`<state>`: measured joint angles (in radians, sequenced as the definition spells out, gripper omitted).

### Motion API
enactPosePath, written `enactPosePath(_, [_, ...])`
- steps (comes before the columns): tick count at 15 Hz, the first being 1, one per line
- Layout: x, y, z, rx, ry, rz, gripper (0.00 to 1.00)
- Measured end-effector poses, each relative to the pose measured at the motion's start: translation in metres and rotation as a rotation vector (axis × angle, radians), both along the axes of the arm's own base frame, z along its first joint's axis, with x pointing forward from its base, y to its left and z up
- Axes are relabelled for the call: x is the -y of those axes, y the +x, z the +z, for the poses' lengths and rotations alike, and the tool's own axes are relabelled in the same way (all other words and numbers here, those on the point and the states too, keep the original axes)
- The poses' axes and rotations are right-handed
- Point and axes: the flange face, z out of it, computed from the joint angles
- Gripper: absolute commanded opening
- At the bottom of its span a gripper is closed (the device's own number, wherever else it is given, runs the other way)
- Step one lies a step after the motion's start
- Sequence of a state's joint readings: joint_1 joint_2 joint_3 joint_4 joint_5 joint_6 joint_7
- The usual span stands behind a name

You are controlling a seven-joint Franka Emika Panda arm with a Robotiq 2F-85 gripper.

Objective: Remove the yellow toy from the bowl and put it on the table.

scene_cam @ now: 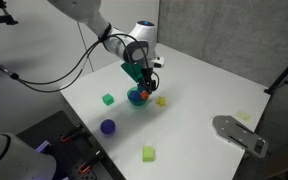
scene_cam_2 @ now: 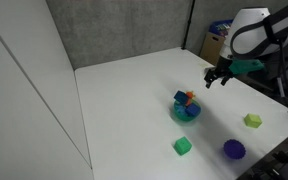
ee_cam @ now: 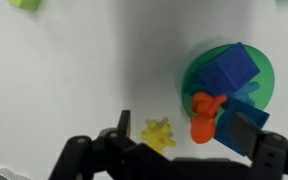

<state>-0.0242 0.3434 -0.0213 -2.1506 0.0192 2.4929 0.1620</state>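
The yellow toy lies on the white table just beside the bowl, outside it; it also shows in an exterior view. The teal bowl holds blue toys and an orange toy. My gripper is open and empty. It hovers above the yellow toy and the bowl's near rim, one finger on each side. The gripper shows in both exterior views.
A green cube, a purple ball and a yellow-green cube lie on the table. A grey device sits at one table corner.
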Motion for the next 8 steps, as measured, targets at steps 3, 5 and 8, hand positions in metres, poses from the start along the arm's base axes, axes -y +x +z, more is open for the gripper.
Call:
enactPosePath(3, [-0.03,0.0,0.025,0.006,0.027,0.057,1.0])
enactPosePath(5, [-0.047,-0.002,0.04,-0.002,0.036,0.093,1.0])
enactPosePath(8, [-0.065,-0.006,0.062,-0.037,0.042,0.153,1.0])
